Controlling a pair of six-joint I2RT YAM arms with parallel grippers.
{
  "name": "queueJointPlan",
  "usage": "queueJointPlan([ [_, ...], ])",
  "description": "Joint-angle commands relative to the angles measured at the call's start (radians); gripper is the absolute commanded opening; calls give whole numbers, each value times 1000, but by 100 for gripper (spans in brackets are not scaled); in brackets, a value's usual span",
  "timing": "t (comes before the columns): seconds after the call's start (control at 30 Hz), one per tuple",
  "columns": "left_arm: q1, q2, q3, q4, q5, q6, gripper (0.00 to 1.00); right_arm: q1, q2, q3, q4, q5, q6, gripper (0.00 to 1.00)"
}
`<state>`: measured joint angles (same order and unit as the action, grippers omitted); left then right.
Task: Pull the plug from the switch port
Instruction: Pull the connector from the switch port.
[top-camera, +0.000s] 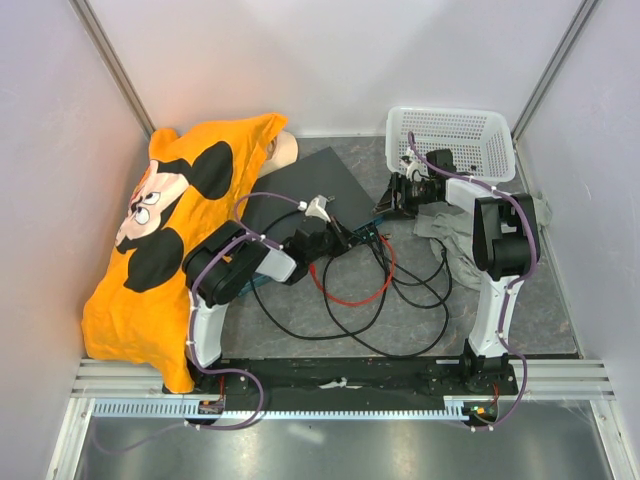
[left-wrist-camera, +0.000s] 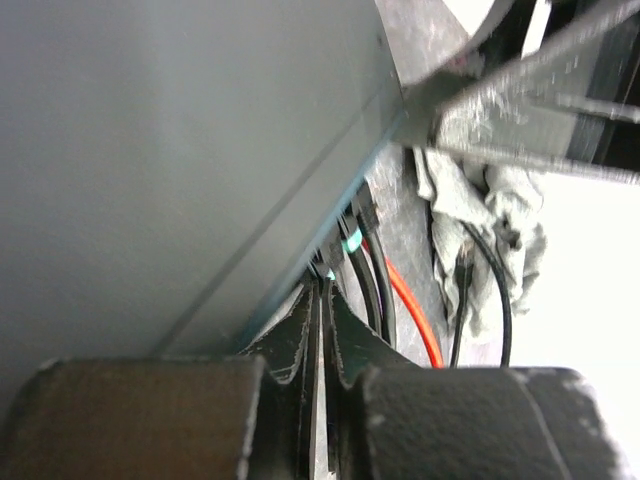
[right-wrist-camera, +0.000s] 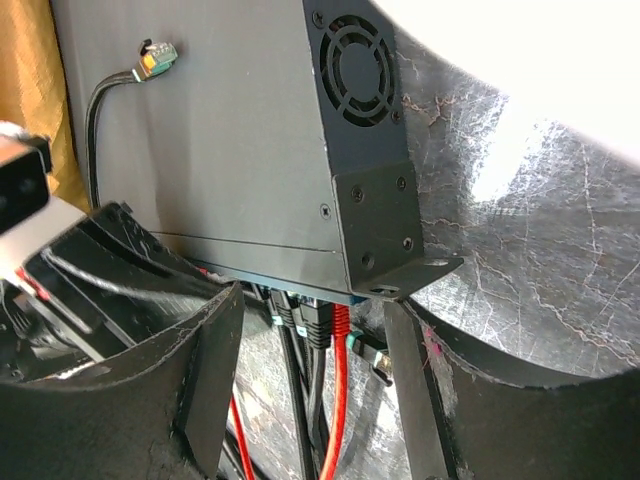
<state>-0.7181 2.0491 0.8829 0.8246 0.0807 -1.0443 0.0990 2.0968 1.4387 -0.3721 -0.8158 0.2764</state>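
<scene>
**Switch.** The switch (top-camera: 300, 192) lies flat on the table, left of centre. Its rear left corner touches the orange shirt (top-camera: 170, 230), and its teal port face points toward the arms. Several black cables (top-camera: 400, 335) and one red cable (top-camera: 362, 297) are plugged into that face and loop across the table. A loose plug (right-wrist-camera: 150, 58) on a black lead rests on the switch top.

**Left gripper.** The left gripper (top-camera: 322, 243) is at the port face, among the plugs. In the left wrist view its fingers (left-wrist-camera: 290, 345) are brought together with only a thin slit between them. No plug sits in that slit.

**Right gripper.** The right gripper (right-wrist-camera: 312, 325) is at the right front corner of the switch. Its jaws are spread wide. The mounting bracket (right-wrist-camera: 385, 240) and the plugged connectors (right-wrist-camera: 300, 320) lie between the two fingers, and neither finger visibly touches them.

**Surroundings.** A white basket (top-camera: 497, 140) stands at the rear right. A grey cloth (top-camera: 447, 225) lies beside the right arm.
</scene>
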Motion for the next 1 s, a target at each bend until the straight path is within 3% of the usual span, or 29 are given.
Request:
queueJointPlan([
  [0.0, -116, 0, -25, 31, 180, 81, 2, 2, 31, 9, -13, -22, 34, 66],
  [0.03, -109, -21, -53, 36, 182, 102, 2, 2, 31, 12, -14, -23, 32, 66],
  [0.07, -104, -64, -67, 41, 188, 159, 15, 1, 28, 17, -21, -25, 26, 66],
  [0.17, -73, -180, -81, 59, 286, 292, 35, -10, 3, 29, -80, -23, -43, 66],
  [0.27, -31, -268, -68, -2, 338, 375, 41, -30, -1, 11, -113, -54, -68, 58],
  [0.47, 141, -343, 28, -198, 306, 506, 44, -27, 29, -17, -88, -152, -59, 54],
  [0.5, 190, -333, 62, -276, 276, 516, 44, -27, 29, -27, -80, -154, -43, 54],
  [0.73, 347, -224, 197, -373, 294, 622, 43, -9, -9, -124, -41, -154, 15, 55],
  [0.97, 388, -119, 297, -535, 251, 511, 41, 8, -31, -190, 45, -147, 93, 55],
])
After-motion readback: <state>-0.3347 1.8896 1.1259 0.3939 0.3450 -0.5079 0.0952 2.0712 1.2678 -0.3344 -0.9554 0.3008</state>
